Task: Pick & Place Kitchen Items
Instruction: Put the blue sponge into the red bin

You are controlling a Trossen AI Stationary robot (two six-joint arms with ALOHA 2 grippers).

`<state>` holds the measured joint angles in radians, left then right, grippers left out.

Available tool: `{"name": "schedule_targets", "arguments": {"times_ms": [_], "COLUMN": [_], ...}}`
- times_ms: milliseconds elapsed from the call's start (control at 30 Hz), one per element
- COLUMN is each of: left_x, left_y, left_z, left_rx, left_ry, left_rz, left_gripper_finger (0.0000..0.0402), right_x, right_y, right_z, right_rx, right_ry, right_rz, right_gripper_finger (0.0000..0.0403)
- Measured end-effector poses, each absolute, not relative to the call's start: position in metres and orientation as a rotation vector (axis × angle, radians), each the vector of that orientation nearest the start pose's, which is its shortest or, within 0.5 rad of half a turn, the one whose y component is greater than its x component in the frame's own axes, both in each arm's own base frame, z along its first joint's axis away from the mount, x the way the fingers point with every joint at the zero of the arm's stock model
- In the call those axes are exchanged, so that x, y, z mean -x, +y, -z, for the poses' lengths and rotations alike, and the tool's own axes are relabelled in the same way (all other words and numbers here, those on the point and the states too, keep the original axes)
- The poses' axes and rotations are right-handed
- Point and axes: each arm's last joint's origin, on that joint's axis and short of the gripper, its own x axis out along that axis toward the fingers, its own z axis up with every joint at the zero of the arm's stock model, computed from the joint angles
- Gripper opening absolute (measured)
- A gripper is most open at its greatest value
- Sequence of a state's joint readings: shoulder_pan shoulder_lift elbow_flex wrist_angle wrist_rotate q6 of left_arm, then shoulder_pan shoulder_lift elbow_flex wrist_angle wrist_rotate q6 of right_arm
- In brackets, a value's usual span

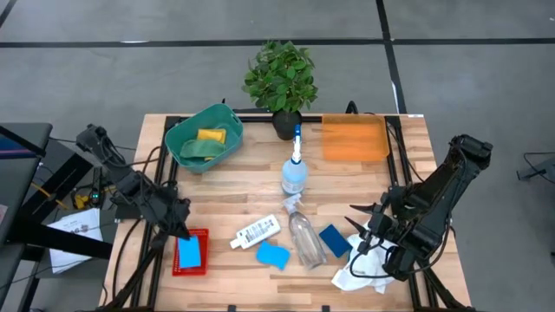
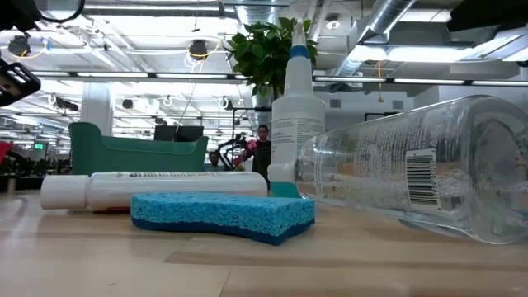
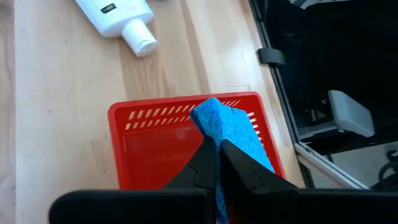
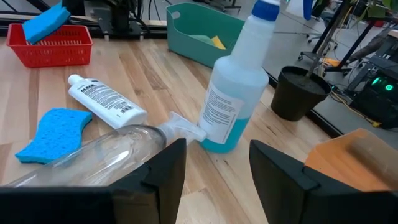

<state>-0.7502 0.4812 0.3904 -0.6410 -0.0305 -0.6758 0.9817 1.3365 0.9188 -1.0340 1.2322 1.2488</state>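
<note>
Left gripper (image 3: 217, 163) pinched narrow on a blue sponge (image 3: 231, 134), held on edge directly over the red basket (image 3: 127, 121); basket floor well below the fingertips, far rim ahead of them. Judged as the release step: sponge over its bin, not yet let go.

Right gripper (image 4: 212, 163) part open and empty, parked near the table's right edge. Lying clear spray bottle (image 4: 99, 155) just in front of and below its fingers, upright spray bottle (image 4: 235, 93) beyond that, white cloth (image 1: 357, 276) beside it in the high view.

Small white labelled bottle (image 1: 257, 231) ahead of the left gripper, past the basket's far rim. Loose blue sponge (image 1: 272, 255) off to the side, with another blue sponge (image 1: 334, 240) nearer the right arm. Teal bin (image 1: 205, 137) with yellow and green sponges well away at the back.

Risks from here:
- Sponge standing on edge (not flat), so an early opening could tip it onto the rim and out onto the table.
- Soft foam may cling to one finger and lift out again on withdrawal.
- Light basket likely to slide if nudged by a finger.
</note>
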Motion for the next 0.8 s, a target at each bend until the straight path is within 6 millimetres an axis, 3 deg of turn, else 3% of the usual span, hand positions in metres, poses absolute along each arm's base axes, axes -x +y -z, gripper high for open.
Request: {"name": "schedule_targets", "arguments": {"times_ms": [800], "left_x": [-0.094], "left_y": [-0.092], "left_z": [-0.183], "left_rx": [0.265], "left_ry": [0.974], "left_rz": [0.359], "left_gripper_finger": [0.0004], "right_x": [-0.139], "right_y": [0.169], "right_z": [-0.239], "right_rx": [0.113], "right_ry": [0.378], "right_rz": [0.474], "right_gripper_finger": [0.0171]}}
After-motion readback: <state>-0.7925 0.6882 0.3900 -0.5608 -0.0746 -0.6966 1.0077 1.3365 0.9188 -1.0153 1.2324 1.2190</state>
